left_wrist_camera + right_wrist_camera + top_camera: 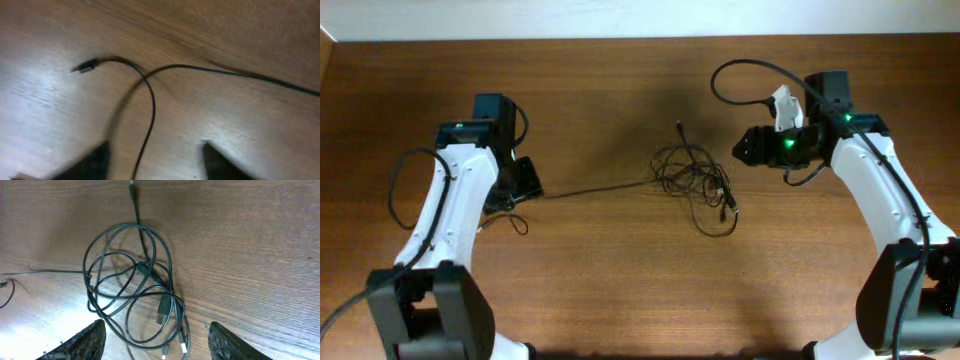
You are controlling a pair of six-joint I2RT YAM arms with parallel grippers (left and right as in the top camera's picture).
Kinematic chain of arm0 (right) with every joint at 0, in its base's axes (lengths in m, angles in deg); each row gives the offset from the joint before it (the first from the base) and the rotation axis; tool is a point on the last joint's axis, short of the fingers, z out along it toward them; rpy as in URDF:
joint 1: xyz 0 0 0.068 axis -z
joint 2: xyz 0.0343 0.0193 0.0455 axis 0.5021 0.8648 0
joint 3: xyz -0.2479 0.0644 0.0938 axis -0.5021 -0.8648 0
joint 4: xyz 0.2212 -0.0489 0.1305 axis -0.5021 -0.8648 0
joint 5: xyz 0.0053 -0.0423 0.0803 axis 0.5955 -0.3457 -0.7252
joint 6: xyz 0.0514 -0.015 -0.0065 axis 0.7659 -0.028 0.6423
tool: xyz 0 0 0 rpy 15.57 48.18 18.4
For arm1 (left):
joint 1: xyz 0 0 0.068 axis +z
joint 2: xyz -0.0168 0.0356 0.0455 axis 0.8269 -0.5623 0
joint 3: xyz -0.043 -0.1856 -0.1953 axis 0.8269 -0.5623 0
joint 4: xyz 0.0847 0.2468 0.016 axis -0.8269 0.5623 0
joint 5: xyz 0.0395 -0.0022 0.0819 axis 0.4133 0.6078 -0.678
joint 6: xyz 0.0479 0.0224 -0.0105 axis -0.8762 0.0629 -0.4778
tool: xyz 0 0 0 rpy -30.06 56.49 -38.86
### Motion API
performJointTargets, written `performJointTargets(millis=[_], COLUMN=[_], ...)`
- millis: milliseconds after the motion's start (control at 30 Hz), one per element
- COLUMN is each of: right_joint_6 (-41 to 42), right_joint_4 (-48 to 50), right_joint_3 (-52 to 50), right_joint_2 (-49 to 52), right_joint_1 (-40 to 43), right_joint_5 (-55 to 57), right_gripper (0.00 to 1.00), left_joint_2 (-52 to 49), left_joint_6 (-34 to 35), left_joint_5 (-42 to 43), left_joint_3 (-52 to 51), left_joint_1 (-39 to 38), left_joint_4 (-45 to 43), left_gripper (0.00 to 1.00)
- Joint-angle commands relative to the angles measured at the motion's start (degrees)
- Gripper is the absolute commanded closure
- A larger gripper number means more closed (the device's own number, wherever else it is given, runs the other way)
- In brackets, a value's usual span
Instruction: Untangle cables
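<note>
**Item 1: my right pincer [156, 328].** The fingers [90, 341] stand apart and are clamped on nothing. From overhead the pincer [745, 148] hangs just beside the heap without touching it.

**Item 2: tangle of cables [131, 275].** Thin black cords lie in overlapping loops on the wooden table [610, 80], directly ahead of my right pincer. The nearest loops reach in between its two fingers. A USB plug [162, 313] lies on the near side, close to the fingertips. One straight cord end [133, 191] points away from the pincer on the far side.

**Item 3: my left pincer [156, 150].** The fingers [95, 162] are blurred but apart, and nothing is gripped. It is well apart from the tangle.

**Item 4: long strand [600, 188].** It runs from the tangle to my left pincer. Just ahead of that pincer two stretches of cord cross, and one passes down between the fingers. A small end plug [87, 65] lies ahead and to the left.
</note>
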Motion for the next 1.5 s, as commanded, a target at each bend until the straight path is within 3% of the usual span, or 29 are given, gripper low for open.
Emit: performJointTargets(millis=[0,200,300,433,600,700,733,933,967,1000,1033,1167,1300,1367,1467], right_joint_6=[5.0,5.9,7.7,13.0,12.5,12.5,12.5,12.5,12.5,12.5,12.5,10.8,10.8,11.5,11.5], right_joint_4=[-0.2,-0.6,-0.7,-0.7,-2.5,-2.6,-2.7,-2.8,-2.8,-2.8,-3.1,-3.2,-3.3,-3.0,-3.2], right_joint_3=[-0.5,-0.5,-0.5,-0.5,-0.5,-0.5,-0.5,-0.5,-0.5,-0.5,-0.5,-0.5,-0.5,-0.5,-0.5], right_joint_2=[0.8,0.8,0.8,0.8,0.8,0.8,0.8,0.8,0.8,0.8,0.8,0.8,0.8,0.8,0.8], right_joint_1=[-1.9,-7.6,-8.6,-8.5,-8.5,-8.5,-8.5,-8.5,-8.5,-8.5,-8.5,-8.3,-8.0,-8.1,-8.1], right_joint_5=[-1.2,-2.5,-1.9,-1.9,1.1,2.2,2.2,2.2,2.2,2.2,2.2,2.2,-2.1,-9.2,-9.9], right_gripper=[0.34,0.34,0.34,0.34,0.34,0.34,0.34,0.34,0.34,0.34,0.35,0.35,0.3,0.28,0.25], left_joint_2=[-2.0,-1.9,-3.0,-8.2,-16.4,-21.3,-22.8,-26.3,-26.3,-26.3,-26.3,-22.4,-14.7,-11.8,-11.5], left_joint_6=[-4.5,-3.9,-3.5,4.0,9.7,14.4,14.5,14.5,14.5,14.5,14.1,6.9,0.0,-13.0,-25.2], left_joint_5=[12.1,18.9,19.7,19.9,22.9,22.8,22.8,22.7,22.7,22.7,23.9,34.1,37.5,39.5,42.5], left_joint_3=[-0.1,8.7,8.3,8.2,8.2,8.2,8.2,8.2,8.2,8.3,9.0,13.1,14.0,14.0,14.0], left_joint_1=[0.3,-2.0,-6.8,-12.5,-20.6,-24.8,-25.7,-26.3,-26.3,-26.1,-25.7,-21.9,-19.3,-19.1,-19.1], left_joint_4=[-1.0,-0.2,-5.0,-12.5,-25.1,-30.1,-31.7,-33.1,-33.1,-33.1,-32.8,-26.4,-18.0,-14.0,-11.0], left_gripper=[0.29,0.13,0.2,0.26,0.49,0.53,0.59,0.77,0.93,1.0,1.0,1.0,1.0,1.0,1.0])
